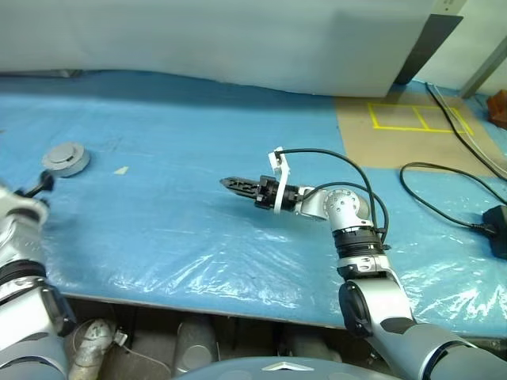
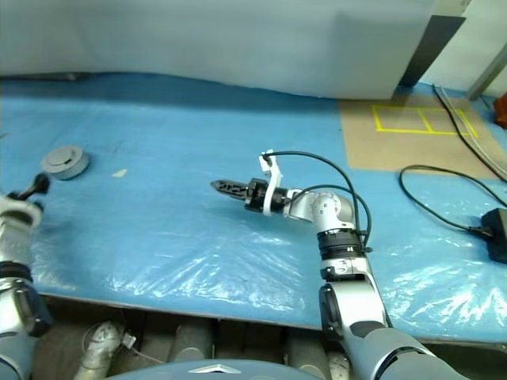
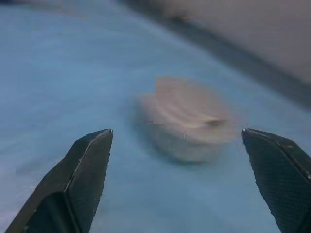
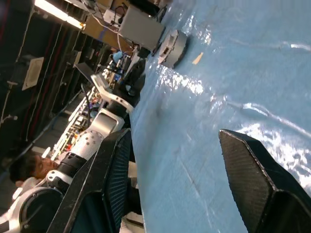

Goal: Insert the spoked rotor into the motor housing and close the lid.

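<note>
A round grey assembly (image 1: 66, 158) is seen sitting on the blue-covered desk (image 1: 198, 229), far over on the robot's left, with its grey top in place. It is judged to be the motor housing with the lid already set on it, which would put the task at or very near its end; whether the spoked rotor is inside cannot be told, since nothing of the interior is exposed.

The left hand (image 3: 177, 138) is spread wide and released, nothing between its fingers, and the closed part lies just ahead of them, apart from both. The right hand (image 1: 236, 184) is held level over the middle of the desk, pointing left, its fingers parted and empty, well apart from the part.

Plenty of open cover is left around the assembly; a small pale scrap (image 1: 120, 169) lies just beside it toward the centre. The desk's near edge runs below both arms, and the wall closes off the far side. A black cable (image 1: 444, 210) is draped on the right, well clear of the work.
</note>
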You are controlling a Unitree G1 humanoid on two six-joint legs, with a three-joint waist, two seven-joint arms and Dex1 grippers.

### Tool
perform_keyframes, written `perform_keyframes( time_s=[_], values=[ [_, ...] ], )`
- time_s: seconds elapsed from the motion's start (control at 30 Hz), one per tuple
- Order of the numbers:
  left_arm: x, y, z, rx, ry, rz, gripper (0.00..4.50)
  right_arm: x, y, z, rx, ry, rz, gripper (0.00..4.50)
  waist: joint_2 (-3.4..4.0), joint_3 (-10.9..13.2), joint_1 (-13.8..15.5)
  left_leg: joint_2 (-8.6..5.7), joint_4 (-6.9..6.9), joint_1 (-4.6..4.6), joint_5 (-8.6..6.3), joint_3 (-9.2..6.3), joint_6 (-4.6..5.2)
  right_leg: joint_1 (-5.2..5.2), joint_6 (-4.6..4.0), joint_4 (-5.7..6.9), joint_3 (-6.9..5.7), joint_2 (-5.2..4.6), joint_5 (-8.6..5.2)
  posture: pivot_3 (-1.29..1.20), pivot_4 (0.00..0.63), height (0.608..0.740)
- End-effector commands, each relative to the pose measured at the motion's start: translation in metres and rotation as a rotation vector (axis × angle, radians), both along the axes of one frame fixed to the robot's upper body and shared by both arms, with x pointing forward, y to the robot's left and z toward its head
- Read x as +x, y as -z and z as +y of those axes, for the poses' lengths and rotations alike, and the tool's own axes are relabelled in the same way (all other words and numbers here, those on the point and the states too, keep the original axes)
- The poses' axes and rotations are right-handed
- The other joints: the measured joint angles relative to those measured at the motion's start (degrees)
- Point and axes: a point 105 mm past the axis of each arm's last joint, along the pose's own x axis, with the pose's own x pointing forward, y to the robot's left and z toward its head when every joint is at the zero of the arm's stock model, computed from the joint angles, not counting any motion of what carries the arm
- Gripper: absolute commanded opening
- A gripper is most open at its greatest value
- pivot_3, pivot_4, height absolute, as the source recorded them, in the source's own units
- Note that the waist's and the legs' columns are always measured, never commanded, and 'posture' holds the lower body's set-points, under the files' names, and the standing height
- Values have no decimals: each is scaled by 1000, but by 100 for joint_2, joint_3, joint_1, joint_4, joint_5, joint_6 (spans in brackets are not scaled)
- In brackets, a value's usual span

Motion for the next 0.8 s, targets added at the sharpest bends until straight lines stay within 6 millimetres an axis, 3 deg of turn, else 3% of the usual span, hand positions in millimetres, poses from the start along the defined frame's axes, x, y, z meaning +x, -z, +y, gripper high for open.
perform_keyframes(
  time_s=[0.03, 0.13, 0.2, 0.33, 0.43, 0.53, 0.7, 0.8],
  values=[
    [7, -46, -105, 92, 460, -126, 4478, -3, -21, -14, -23, 20, -200, 2999, -4, 2, -6, 1, 4, -7, 0, 0, 0, -2, 0, -1, -1, 1, 0, 0, 150, 740],
    [-5, -41, -166, 190, 707, -89, 4478, -4, -24, -27, -106, 66, -336, 2999, -3, 4, -97, 5, -1, -6, 0, 0, 0, -12, 0, 0, 4, 13, 0, 0, 150, 740],
    [-15, -26, -200, 256, 860, -37, 4478, -12, -25, -34, -147, 60, -411, 2999, 3, 7, -175, 6, -10, 0, 0, -1, 0, -16, 0, 1, 6, 22, 0, 0, 150, 740],
    [-35, 14, -241, 392, 1066, 56, 4478, 4, -19, -56, -282, 247, -526, 2999, 6, 8, -293, 5, -18, 16, 0, 4, 0, -16, 0, -1, 19, 28, 0, 0, 150, 740],
    [-44, 33, -259, 480, 1144, 65, 4478, 14, -8, -78, -427, 410, -607, 2999, 7, 9, -303, 2, -12, 14, 1, 5, 1, -16, 1, 1, 34, 24, 0, 0, 150, 740],
    [-41, 40, -265, 475, 1150, 65, 4478, 11, 5, -96, -505, 516, -620, 2999, 11, 11, -263, 2, -12, 14, 1, 5, 2, -11, 1, -1, 32, 22, 0, 0, 150, 740],
    [-36, 39, -271, 462, 1156, 50, 4478, -5, 13, -95, -507, 517, -595, 2999, 21, 17, -295, -1, -12, 18, 1, 5, 2, -10, 1, 0, 40, 22, 0, 0, 150, 740],
    [-31, 39, -273, 463, 1139, 49, 4478, -2, 14, -98, -513, 541, -590, 2999, 21, 17, -324, -1, -13, 29, 1, 7, 2, -9, 1, 4, 47, 24, 1, 0, 150, 740]
  ],
)
